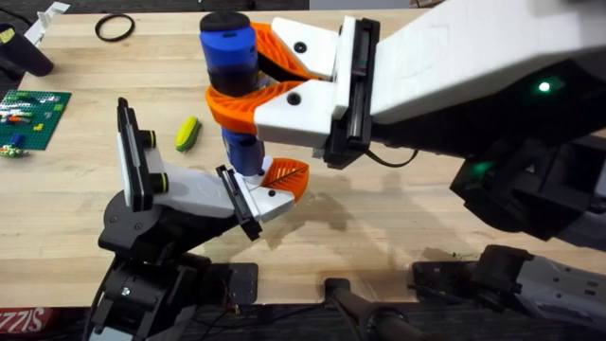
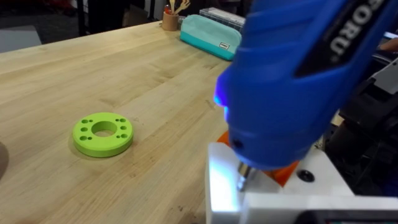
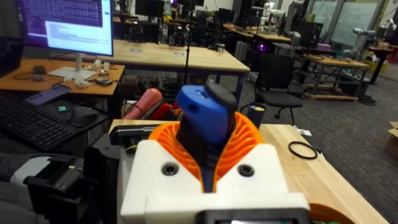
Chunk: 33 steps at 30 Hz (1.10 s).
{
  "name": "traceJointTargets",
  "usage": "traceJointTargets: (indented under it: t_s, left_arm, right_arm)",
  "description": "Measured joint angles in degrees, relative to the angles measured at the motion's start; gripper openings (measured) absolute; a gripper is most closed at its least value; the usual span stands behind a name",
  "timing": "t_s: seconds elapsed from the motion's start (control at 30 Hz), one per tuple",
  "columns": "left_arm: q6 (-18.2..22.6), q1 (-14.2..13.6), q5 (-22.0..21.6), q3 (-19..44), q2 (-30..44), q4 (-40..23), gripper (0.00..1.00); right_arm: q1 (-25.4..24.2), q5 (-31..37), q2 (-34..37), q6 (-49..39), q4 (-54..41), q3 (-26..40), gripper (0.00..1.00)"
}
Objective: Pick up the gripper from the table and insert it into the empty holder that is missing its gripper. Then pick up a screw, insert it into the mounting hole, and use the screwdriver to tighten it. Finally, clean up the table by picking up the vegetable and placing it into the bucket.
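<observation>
My right gripper (image 1: 230, 78) is shut on the blue screwdriver (image 1: 227, 43), held upright between its orange fingers (image 3: 242, 134). The screwdriver's tip (image 2: 244, 177) presses down on the small white holder (image 1: 272, 201). That holder sits just above the table (image 1: 379, 218), and it is part of my left gripper (image 1: 243, 203). The orange ribbed gripper (image 1: 285, 175) sits in the holder, beside the tip. The tip hides both the screw and the mounting hole. A yellow and green vegetable (image 1: 187, 134) lies on the table to the left. The bucket is at the table's far side.
A black ring (image 1: 114, 27) lies at the table's far edge, and a green brick baseplate (image 1: 33, 112) at the far left. A lime green disc with holes (image 2: 103, 132) and a teal case (image 2: 211, 34) show in the left wrist view.
</observation>
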Motion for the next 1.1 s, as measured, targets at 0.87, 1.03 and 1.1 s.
traceJointTargets:
  t_s: [0.87,1.03,1.1]
  left_arm:
    - [-0.68,0.0,-0.02,-0.02,-0.01,0.04,0.011]
    - [-0.68,0.0,-0.02,-0.02,-0.01,0.04,0.011]
    - [-0.68,0.0,-0.03,-0.02,-0.01,0.04,0.011]
  right_arm:
    - [-0.04,0.02,0.0,4.21,1.06,-0.05,0.043]
    - [-0.07,-2.13,0.02,4.47,0.63,0.62,0.043]
    - [-0.21,-3.22,0.07,4.55,0.4,1.05,0.045]
